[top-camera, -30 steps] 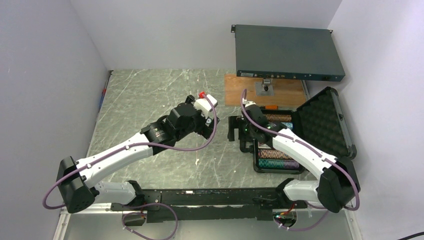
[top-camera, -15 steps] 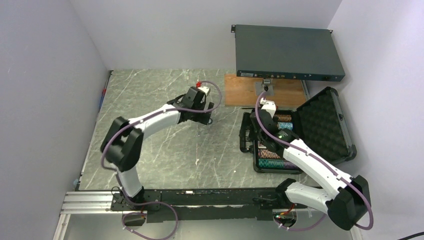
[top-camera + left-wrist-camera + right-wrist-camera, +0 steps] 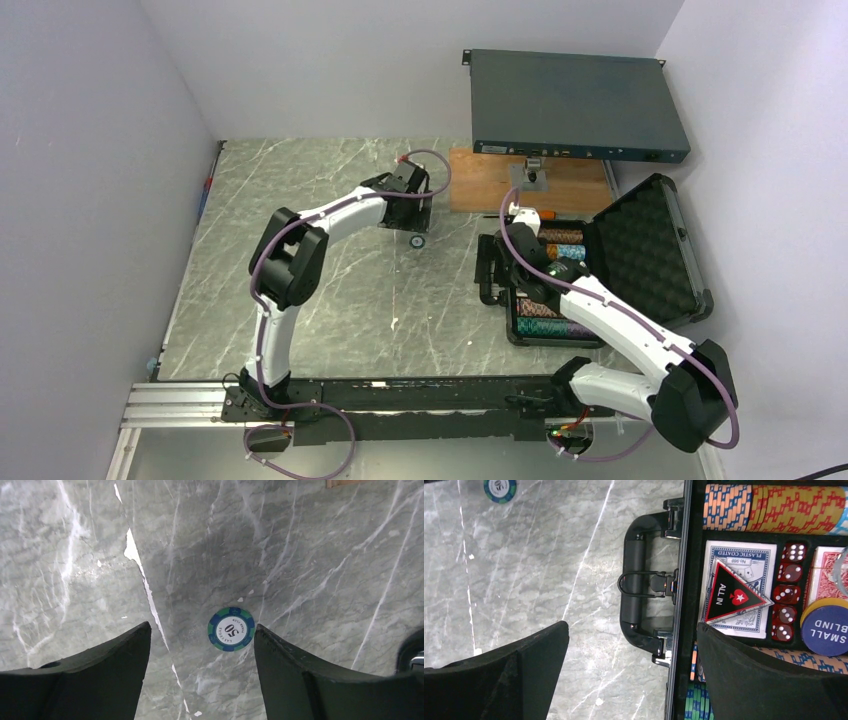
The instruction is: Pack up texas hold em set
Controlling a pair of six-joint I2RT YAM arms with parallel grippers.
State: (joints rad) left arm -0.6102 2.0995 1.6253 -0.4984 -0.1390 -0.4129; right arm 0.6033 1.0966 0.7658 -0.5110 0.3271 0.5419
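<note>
The open black case (image 3: 513, 334) of the texas hold em set lies at the right, its foam lid (image 3: 645, 245) tipped back. The right wrist view shows striped chips (image 3: 774, 510), a blue card deck (image 3: 724, 555), a black triangle (image 3: 731, 597), red dice (image 3: 786, 595) and a blue button (image 3: 826, 630) inside. My right gripper (image 3: 632, 626) is open above the case handle (image 3: 634, 565). One blue-green 50 chip (image 3: 231, 629) lies flat on the table. My left gripper (image 3: 201, 627) stands open around it, the chip close to the right finger, not gripped.
A large dark rack-mount box (image 3: 575, 105) leans at the back right, above a wooden board (image 3: 480, 180). Walls close in the left, back and right sides. The grey marble table (image 3: 294, 169) stretches left of the chip.
My left arm has reached farther back and right, bringing its gripper down over the loose chip, and its jaws have narrowed a little. The right gripper shifted slightly over the case handle.
</note>
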